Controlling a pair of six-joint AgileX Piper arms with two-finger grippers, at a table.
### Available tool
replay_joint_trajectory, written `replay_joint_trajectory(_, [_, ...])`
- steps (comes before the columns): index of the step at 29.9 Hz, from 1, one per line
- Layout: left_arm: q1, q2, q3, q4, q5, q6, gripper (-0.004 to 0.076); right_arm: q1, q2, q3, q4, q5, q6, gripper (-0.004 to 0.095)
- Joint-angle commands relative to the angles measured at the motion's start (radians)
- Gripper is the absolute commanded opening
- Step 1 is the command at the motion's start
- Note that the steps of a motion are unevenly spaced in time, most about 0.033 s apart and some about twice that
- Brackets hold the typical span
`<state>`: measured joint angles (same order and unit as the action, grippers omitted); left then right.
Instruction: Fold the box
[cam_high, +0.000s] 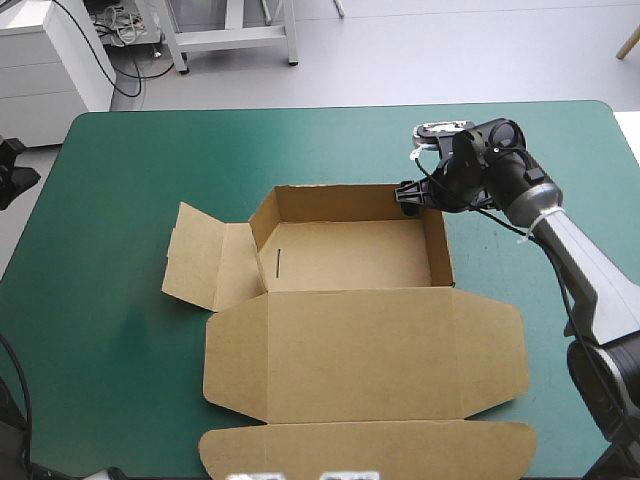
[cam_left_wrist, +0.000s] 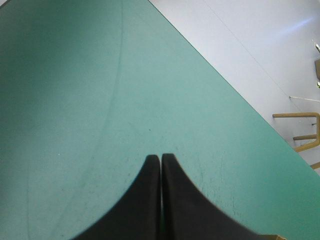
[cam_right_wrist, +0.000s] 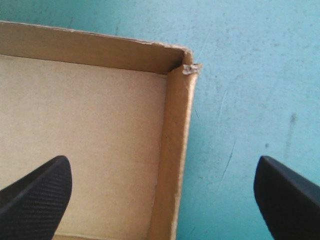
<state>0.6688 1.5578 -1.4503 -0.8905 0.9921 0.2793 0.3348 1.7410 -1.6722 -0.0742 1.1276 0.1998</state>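
Two rt fingers (cam_right_wrist: 35, 195) straddle box (cam_right_wrist: 90, 120) wall.

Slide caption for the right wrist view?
Open right end effector straddles a raised wall of the brown box near its corner.

A brown box (cam_high: 350, 255) of matt, smooth-faced board, frayed to pale fibre at one corner, is shown on a matt, faintly scuffed teal-green cover (cam_left_wrist: 90, 100); the black fingers (cam_right_wrist: 35, 197) of the right gripper (cam_right_wrist: 162, 160) are seen finely dimpled

The right claw (cam_right_wrist: 162, 162) gapes wide, straddling the brown box's (cam_right_wrist: 90, 125) side wall at lower centre. The wall's corner sits upper centre. Teal-green tabletop (cam_right_wrist: 250, 75) fills the right.
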Motion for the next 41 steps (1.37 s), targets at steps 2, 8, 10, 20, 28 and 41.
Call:
replay_joint_trajectory(2, [0.001, -0.044, -0.025, -0.056, -0.011, -0.009, -0.0008, -0.004, -0.080, -0.094, 0.021, 0.043, -0.053, 0.0924])
replay_joint_trajectory(8, [0.001, -0.044, -0.025, -0.055, -0.005, -0.010, -0.0008, -0.003, -0.212, -0.095, 0.038, 0.043, -0.044, 0.0924])
replay_joint_trajectory(10, [0.001, -0.044, -0.025, -0.057, 0.001, -0.010, -0.0008, -0.003, -0.263, -0.095, 0.038, 0.043, -0.044, 0.0924])
replay_joint_trajectory(20, [0.001, -0.044, -0.025, -0.057, 0.011, -0.024, -0.0008, -0.003, -0.450, -0.093, 0.049, 0.043, -0.014, 0.0924])
replay_joint_trajectory(28, [0.001, -0.044, -0.025, -0.064, 0.015, -0.026, -0.0008, -0.003, -0.467, 0.063, 0.047, 0.043, 0.011, 0.0924])
replay_joint_trajectory(41, [0.001, -0.044, -0.025, -0.064, 0.015, -0.026, -0.0008, -0.003, -0.158, 0.097, 0.027, 0.030, -0.025, 0.0924])
